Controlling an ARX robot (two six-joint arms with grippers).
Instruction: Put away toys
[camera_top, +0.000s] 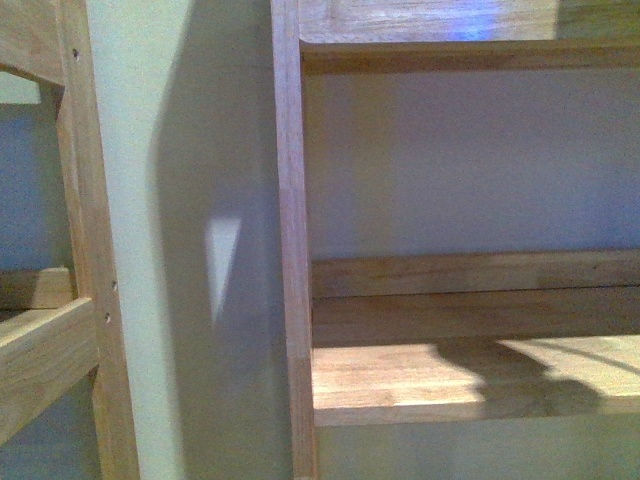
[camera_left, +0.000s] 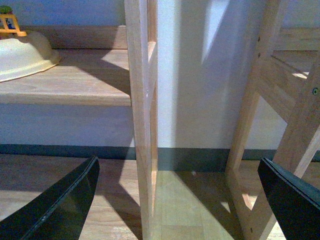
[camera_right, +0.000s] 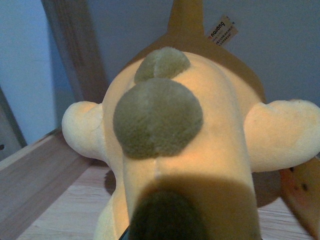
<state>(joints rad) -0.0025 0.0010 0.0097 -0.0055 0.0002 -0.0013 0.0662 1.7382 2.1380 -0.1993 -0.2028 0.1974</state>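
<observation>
I'm seeing one plush toy over a shelf board; the right hand's grip I cannot tell. The left hand is gaping open, facing one shelf post, with one cream bowl sitting beside that post.

Orange-yellow plush animal: fills right wrist view, body partly cut off by frame edge. White sewn tag: print too small to read. Orange spotted object beside plush: mostly cut off, unidentifiable. Cream rounded bowl: partly cut off. Small orange-and-green item on top of bowl: cut off, unidentifiable. Left gripper: black fingers cut off, tips only shown.
</observation>
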